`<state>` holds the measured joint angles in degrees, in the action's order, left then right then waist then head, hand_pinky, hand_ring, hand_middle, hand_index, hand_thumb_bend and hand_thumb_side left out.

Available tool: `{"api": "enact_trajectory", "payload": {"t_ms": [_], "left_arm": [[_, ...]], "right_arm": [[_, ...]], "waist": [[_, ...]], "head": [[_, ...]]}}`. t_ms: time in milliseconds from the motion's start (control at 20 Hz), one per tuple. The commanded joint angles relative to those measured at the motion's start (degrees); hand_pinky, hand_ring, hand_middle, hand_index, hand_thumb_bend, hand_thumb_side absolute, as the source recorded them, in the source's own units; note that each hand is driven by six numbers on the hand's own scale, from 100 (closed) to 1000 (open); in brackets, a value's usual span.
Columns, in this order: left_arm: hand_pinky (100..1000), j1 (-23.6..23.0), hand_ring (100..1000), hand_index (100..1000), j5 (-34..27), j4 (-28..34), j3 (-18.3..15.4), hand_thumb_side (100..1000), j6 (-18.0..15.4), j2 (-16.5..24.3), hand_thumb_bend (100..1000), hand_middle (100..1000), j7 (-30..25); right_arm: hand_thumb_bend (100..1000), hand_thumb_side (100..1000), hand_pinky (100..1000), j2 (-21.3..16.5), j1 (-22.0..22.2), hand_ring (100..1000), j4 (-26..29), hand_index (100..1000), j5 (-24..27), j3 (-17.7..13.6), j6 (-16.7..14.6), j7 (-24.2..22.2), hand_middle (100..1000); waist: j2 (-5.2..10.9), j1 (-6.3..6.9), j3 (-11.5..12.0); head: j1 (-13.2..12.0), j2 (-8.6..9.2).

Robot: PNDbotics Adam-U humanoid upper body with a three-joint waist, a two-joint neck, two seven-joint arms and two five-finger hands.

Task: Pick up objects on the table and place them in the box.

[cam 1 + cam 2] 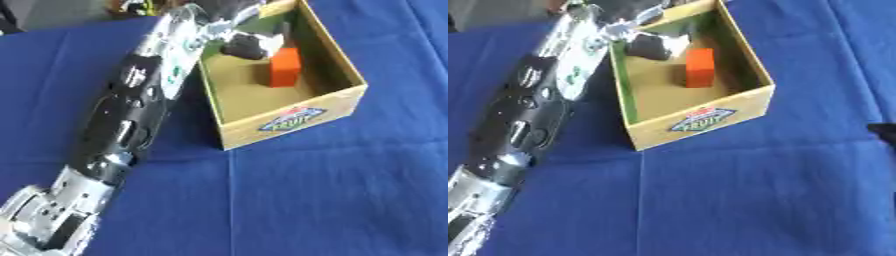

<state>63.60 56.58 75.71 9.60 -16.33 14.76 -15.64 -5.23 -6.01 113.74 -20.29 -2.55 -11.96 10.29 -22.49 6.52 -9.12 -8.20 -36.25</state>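
Left arm extended from lower left across the blue-covered table to over the cardboard box. Left robot hand above the box at its far end, just beside an orange block. Block resting on the box floor, apparently upright, near the right wall. No contact between hand and block; fingers blurred, but open.

Progress, as judged: one object delivered to the box, release completed. No further loose objects visible on the cloth in either view; clutter at the far edge indistinct, possibly remaining items, not identifiable.

Obscured: box's far wall and far-left corner behind the hand and forearm. Dark shape at the right edge of the right eye view cut off; possibly the right robot hand, not determinable. Box label partly legible only.
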Motion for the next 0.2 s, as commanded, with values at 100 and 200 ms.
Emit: {"api": "enact_trajectory", "payload": {"t_ms": [100, 200], "left_arm": [[575, -3.9, 790, 956, -12.3, 12.1, -1.6, 680, 4.5, 4.4, 100, 793, 0.3], [517, -7.7, 745, 932, -19.5, 17.5, -2.4, 711, 7.4, 5.2, 100, 762, 1.2]], "right_arm": [[100, 972, 822, -0.4, -0.1, 961, 0.8, 938, 0.1, -0.8, -0.3, 0.8, 630], [100, 971, 822, -0.5, -0.1, 960, 0.8, 938, 0.3, -1.1, -0.5, 1.2, 631]], "waist": [[1.81, -1.01, 0.9], [1.94, -1.28, 1.4]], "head": [[0.7, -1.01], [0.8, -1.36]]}}
